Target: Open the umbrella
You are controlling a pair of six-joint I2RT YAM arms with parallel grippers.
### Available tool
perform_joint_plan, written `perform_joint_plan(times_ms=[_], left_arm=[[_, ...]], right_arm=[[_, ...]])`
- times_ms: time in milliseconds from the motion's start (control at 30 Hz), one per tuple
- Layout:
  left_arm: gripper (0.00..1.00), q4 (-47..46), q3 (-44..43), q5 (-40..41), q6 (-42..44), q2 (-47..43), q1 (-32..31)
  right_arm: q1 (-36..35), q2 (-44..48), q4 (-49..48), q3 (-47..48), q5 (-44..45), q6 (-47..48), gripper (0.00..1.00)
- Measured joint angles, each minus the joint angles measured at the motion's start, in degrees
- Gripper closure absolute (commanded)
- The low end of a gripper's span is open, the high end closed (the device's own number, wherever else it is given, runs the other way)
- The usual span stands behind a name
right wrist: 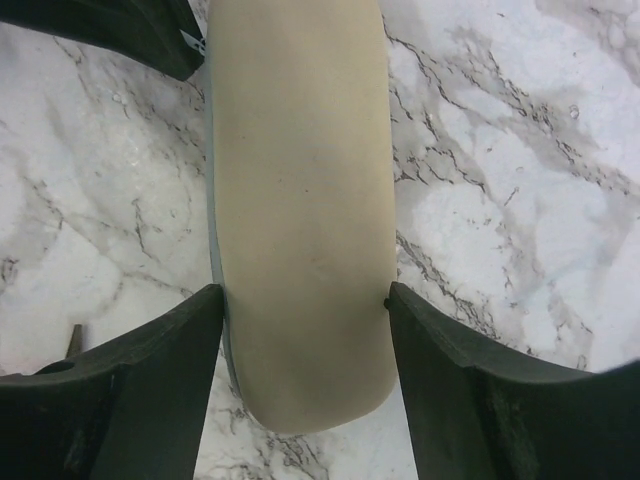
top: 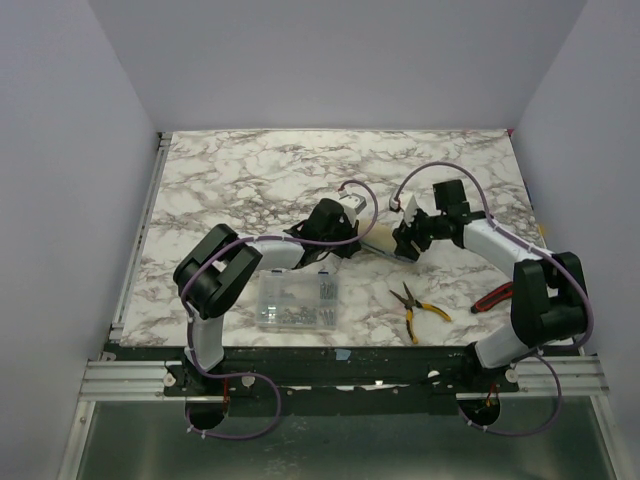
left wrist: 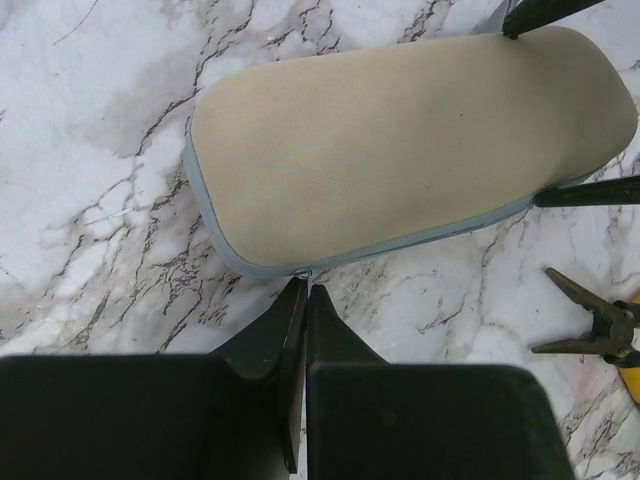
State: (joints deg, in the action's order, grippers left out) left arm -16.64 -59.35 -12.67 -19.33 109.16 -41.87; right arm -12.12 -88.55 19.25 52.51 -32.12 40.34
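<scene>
The umbrella [right wrist: 300, 180], bundled in its cream sleeve, is a little above the marble worktop [left wrist: 90, 200] between my two end effectors. My right end effector [right wrist: 305, 320] straddles one end of it. Its fingers stand apart and meet the sleeve's sides, though I cannot tell if they press yet. My left end effector [left wrist: 305, 300] is closed, tips together against the sleeve's blue-trimmed edge. Whether it pinches a tab there is too small to tell.

I judge the step to be securing the bundle so that the sleeve can be unzipped. I should close the right side squarely and firmly, because soft fabric may slip.

Yellow-handled pliers [left wrist: 590, 325] lie near the left end effector, to its right. A clear box of screws [top: 297, 302] sits behind it, towards the bases. Neither blocks a pull along the umbrella's length.
</scene>
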Motion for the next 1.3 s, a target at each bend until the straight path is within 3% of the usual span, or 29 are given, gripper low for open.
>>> perform_joint_plan(times_ms=[233, 467, 667, 933, 1100, 1300], left_arm=[[1.0, 0.59, 0.42, 0.02, 1.05, -0.66, 0.44], [1.0, 2.19, 2.84, -0.92, 2.6, -2.8, 2.14], [1.0, 2.4, 3.63, -2.29, 4.0, -3.43, 2.16], [1.0, 1.7, 4.31, -3.67, 7.96, -3.85, 2.19], [1.0, 1.18, 4.57, -3.61, 8.9, -3.85, 2.12], [1.0, 0.39, 4.42, -3.61, 7.85, -3.8, 0.61]], right_arm=[[-0.2, 0.63, -3.08, -2.43, 1.88, 7.65, 0.53], [-0.81, 4.5, -6.34, -7.32, 2.32, 14.36, 0.6], [-1.2, 6.38, -7.91, -9.81, 2.32, 18.01, 0.61], [-1.31, 5.38, -9.49, -9.31, 1.53, 18.18, 0.35], [-0.96, -1.49, -8.94, -0.31, 4.42, 8.79, 0.21], [-0.35, -1.86, -2.08, 9.16, 4.13, -5.03, 0.12]])
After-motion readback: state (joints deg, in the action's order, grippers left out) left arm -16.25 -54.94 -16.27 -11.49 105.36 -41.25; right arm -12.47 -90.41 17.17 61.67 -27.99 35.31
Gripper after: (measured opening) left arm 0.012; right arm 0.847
